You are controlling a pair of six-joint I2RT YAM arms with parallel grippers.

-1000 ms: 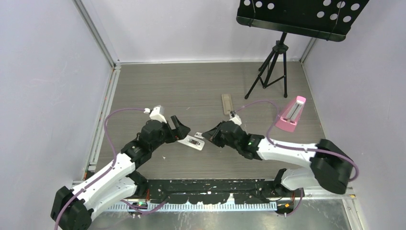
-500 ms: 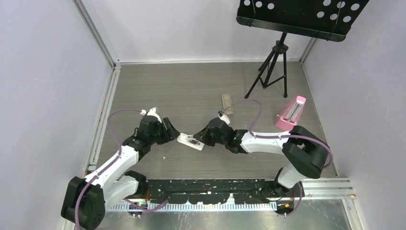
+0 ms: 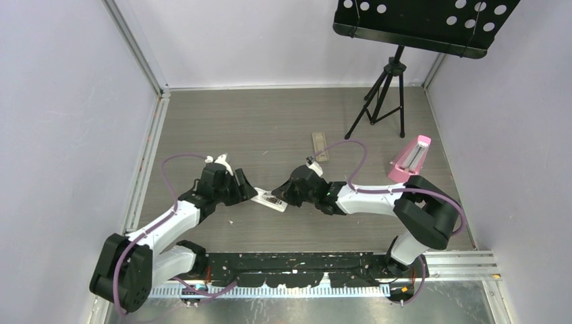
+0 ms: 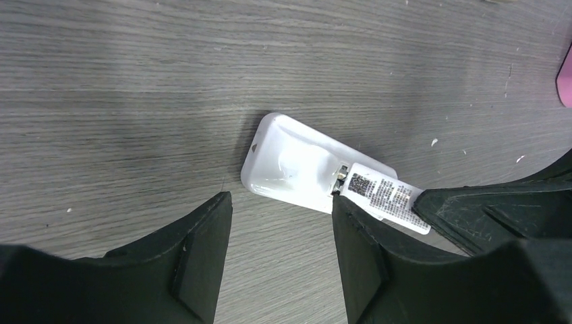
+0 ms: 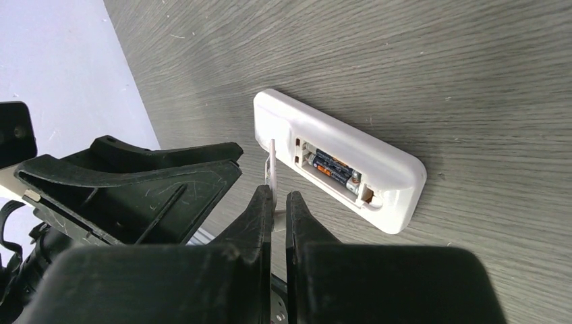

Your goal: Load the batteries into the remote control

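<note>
Right pincer is clamped on the thin battery cover, left pincer stands open at the left end of the remote control, lying mid-scene on the tabletop with batteries seated; likely light, slick plastic, best braced across its long sides.

Bright, even light falls from above, so the grey table carries only soft, faint shadows. The overhead view is sharp, though its lines bend slightly toward the edges. In the left wrist view the white remote control glares, its curves nearly washed out, and the print on the labelled cover is probably too soft to read. In the right wrist view the near black fingers blur, while the table's grain is crisp.
</note>
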